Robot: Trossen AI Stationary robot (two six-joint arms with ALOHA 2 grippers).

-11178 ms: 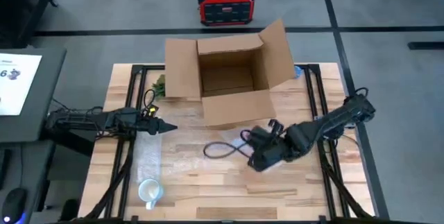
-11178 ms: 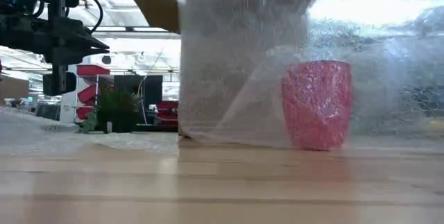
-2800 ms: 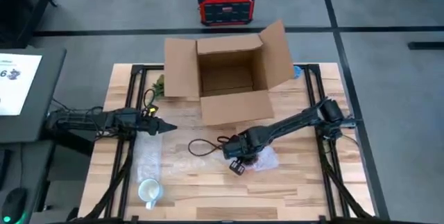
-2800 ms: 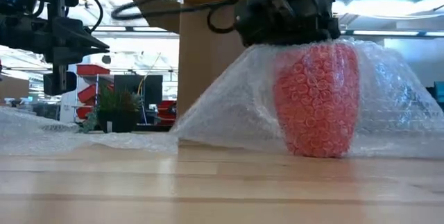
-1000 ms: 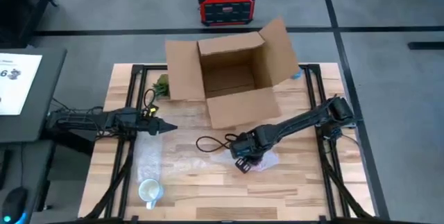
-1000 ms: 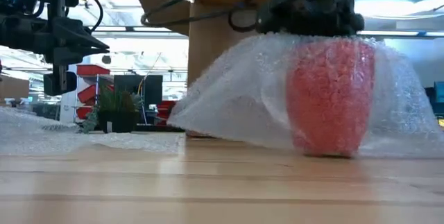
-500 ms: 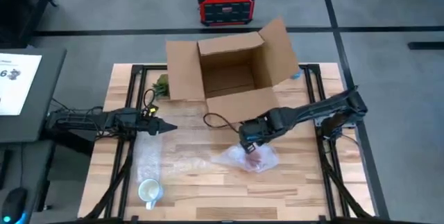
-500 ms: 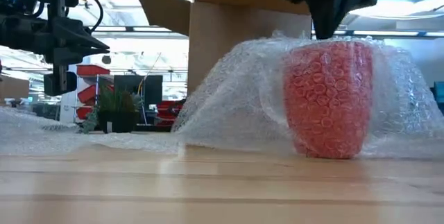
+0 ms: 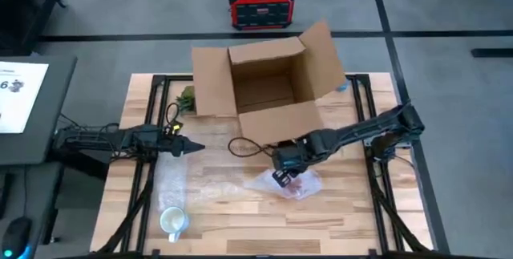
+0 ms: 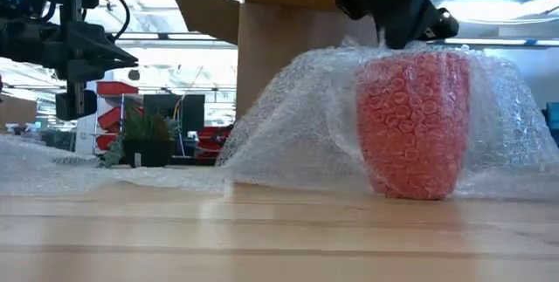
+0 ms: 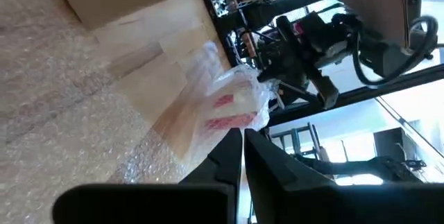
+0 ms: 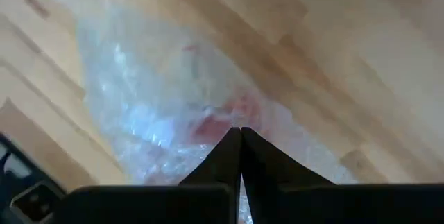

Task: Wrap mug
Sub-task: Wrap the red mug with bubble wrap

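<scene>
Hanging just above the bubble-wrapped red mug [image 10: 412,123] with its fingers pressed together on nothing, the right gripper [image 9: 278,176] has the open cardboard box [image 9: 268,91] close behind it and bare table [image 9: 345,211] in front. The mug stands upright under loosely draped bubble wrap [image 10: 297,134]; the left gripper [image 9: 195,148], fingers together, waits well off to the side.

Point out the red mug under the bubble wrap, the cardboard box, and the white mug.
red mug [image 10: 415,129]: low view, middle of its wrapped body.
cardboard box [image 9: 264,91]: high view, inside its open cavity.
white mug [image 9: 173,221]: high view, its rim, near the table's front edge.
</scene>
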